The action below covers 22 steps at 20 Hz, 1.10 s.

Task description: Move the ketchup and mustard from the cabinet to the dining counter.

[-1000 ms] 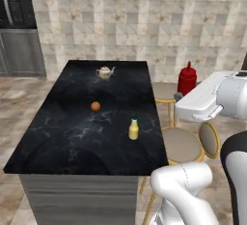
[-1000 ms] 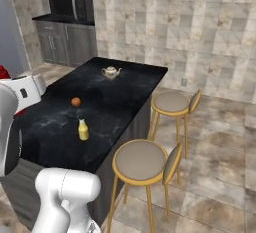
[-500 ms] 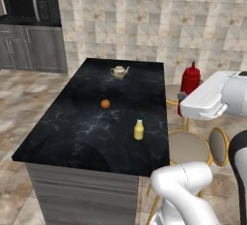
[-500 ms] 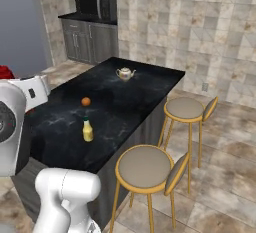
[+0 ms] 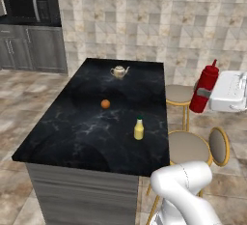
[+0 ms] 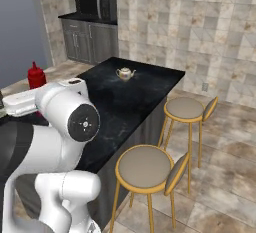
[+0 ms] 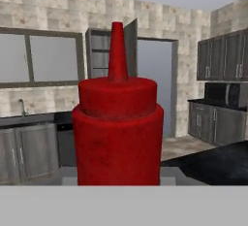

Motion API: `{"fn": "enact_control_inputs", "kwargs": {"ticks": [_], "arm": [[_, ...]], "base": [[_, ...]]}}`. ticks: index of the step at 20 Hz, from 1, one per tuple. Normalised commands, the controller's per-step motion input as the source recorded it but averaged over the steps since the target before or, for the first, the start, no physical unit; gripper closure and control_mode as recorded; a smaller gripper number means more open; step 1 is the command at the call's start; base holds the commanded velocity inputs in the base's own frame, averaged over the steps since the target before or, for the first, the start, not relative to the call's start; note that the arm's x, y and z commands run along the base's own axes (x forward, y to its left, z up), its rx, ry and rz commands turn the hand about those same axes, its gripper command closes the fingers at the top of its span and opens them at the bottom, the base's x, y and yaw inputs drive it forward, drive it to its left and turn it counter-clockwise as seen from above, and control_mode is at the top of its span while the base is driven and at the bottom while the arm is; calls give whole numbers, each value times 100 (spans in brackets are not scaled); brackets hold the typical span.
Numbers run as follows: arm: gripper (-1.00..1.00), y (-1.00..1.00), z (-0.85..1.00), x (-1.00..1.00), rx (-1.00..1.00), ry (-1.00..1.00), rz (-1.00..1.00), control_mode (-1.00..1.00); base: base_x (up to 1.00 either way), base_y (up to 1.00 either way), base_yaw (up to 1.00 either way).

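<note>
The gripper (image 5: 201,92) is closed on the ketchup (image 5: 204,88), holding the bottle upright in the air off the right side of the counter (image 5: 72,137), above the stools. In the hand view the ketchup (image 7: 117,128) stands close before the camera, nozzle up; the fingertips themselves are hidden behind it there. In the right base view the ketchup (image 6: 36,75) shows its cap and shoulders above the white hand, left of the counter (image 6: 150,84).

Nearest on the counter, the mustard (image 5: 139,129) stands upright toward the right edge of the marble top, well apart from the held ketchup. Beyond it, nearer the middle of the top, lies a small orange ball (image 5: 105,104). Further still, close to the far end of the counter, sits a teapot (image 5: 119,71), also seen in the right base view (image 6: 125,73).

Two stools stand just beside the counter on its right side: the near stool (image 5: 189,147) beside the mustard's end, and the far stool (image 5: 179,94) beside the middle, partly behind the ketchup. In the right base view they are the near stool (image 6: 145,167) and the far stool (image 6: 186,109).

Past the counter's far end, a microwave (image 5: 30,7) sits against the tiled back wall above grey base cupboards (image 5: 34,50). In the hand view, beyond the ketchup, an open cabinet (image 7: 99,53) with shelves hangs on the wall, its door (image 7: 131,40) swung out.
</note>
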Motion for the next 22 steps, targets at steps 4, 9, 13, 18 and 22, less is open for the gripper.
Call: {"fn": "enact_control_inputs", "kwargs": {"ticks": [4,9,13,18,22], "arm": [[100,-29,-13,31,8,0,17,-100],[100,-6,-8,20,2,0,8,-100],[100,-2,-2,16,0,0,0,-100],[100,-17,-14,25,0,3,0,-100],[100,-23,-41,25,-3,5,0,-100]], "base": [[0,0,0],[0,0,0],[0,0,0],[0,0,0],[0,0,0]]}}
